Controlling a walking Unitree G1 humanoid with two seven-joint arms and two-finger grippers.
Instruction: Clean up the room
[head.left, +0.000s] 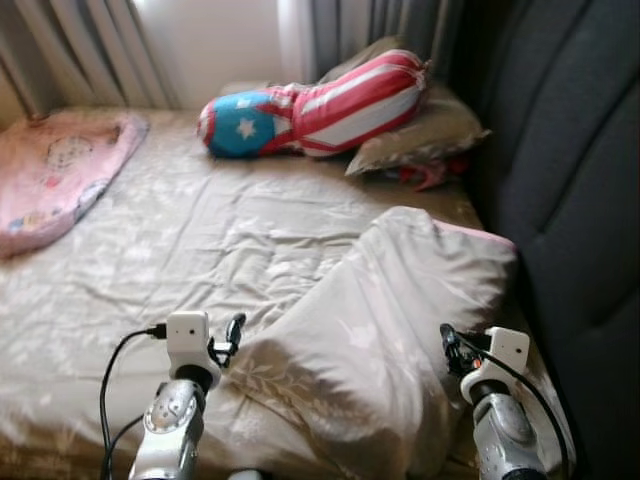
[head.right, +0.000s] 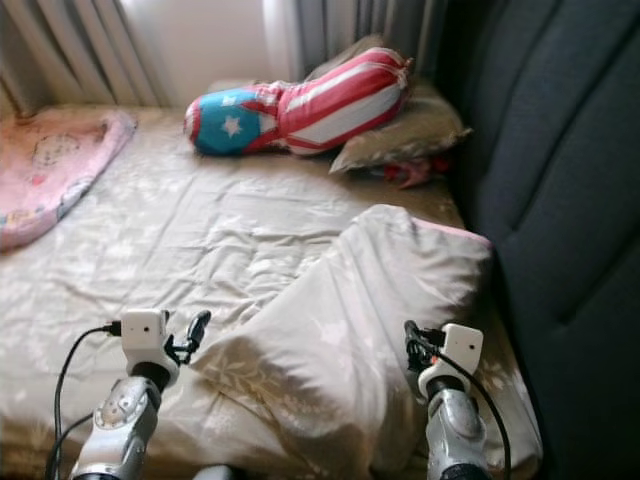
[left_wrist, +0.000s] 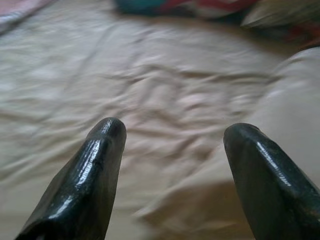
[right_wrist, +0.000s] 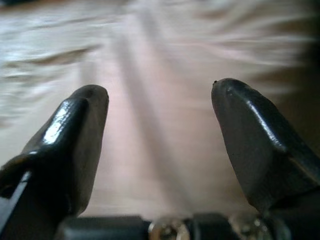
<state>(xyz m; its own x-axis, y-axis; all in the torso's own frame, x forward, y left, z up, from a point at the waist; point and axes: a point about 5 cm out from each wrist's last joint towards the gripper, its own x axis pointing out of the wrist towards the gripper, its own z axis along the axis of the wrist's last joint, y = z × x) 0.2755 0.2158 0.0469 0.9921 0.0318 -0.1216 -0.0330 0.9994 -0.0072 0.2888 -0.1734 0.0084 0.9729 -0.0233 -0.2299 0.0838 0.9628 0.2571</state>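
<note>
Both grippers, left (head.left: 232, 335) and right (head.left: 447, 345), hover parted and empty at the beige quilt (head.left: 390, 330) (soft, light, bulky), lying at 5 o'clock on the bed (head.left: 180, 240); grasp its near edge.

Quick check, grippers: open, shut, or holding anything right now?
Left gripper: open, holding nothing, hovering by the near-left edge of the folded duvet.
Right gripper: open, holding nothing, over the duvet's right side.

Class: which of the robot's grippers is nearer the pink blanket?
Left. The left gripper is on the pink blanket's side of the bed; the right gripper is by the headboard.
</note>
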